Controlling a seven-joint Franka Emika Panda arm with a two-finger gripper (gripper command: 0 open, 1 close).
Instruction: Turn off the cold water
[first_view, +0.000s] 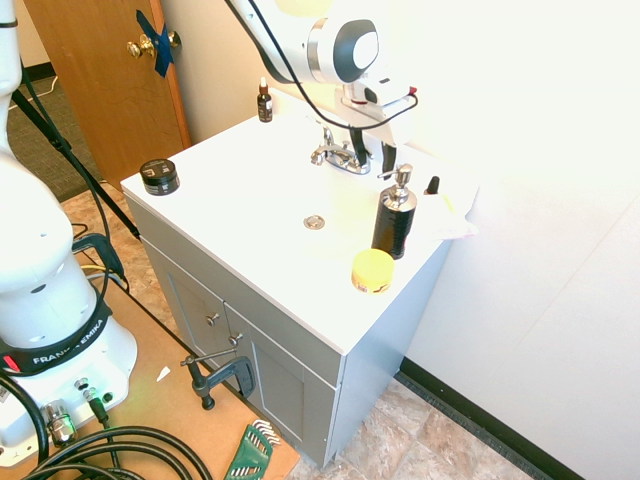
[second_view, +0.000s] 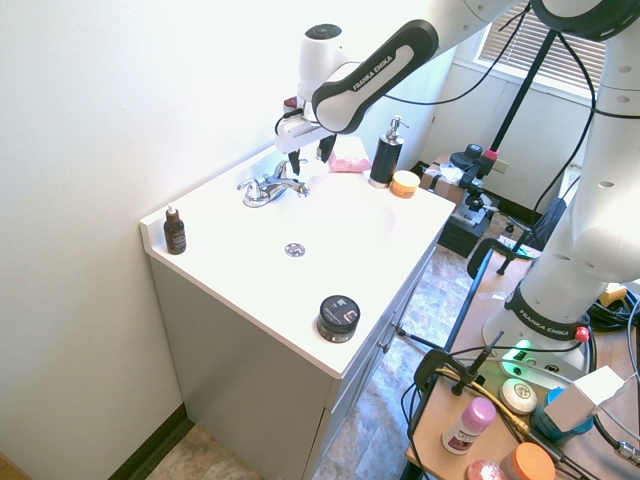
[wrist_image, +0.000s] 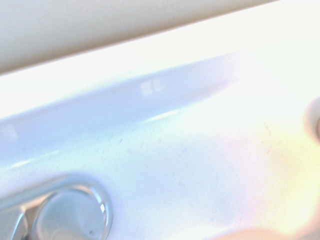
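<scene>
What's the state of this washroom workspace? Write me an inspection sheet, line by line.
Surface: white vanity top, drain visible.
Job's things: chrome two-handle faucet; no running water seen.
Clutter: black soap pump bottle, yellow-lidded jar, black jar, dropper bottle.
Gripper: fingers apart, at the faucet's soap-bottle side.
Cables: black cable along the arm.
Surroundings: wooden door, blue tape on its knob.
</scene>
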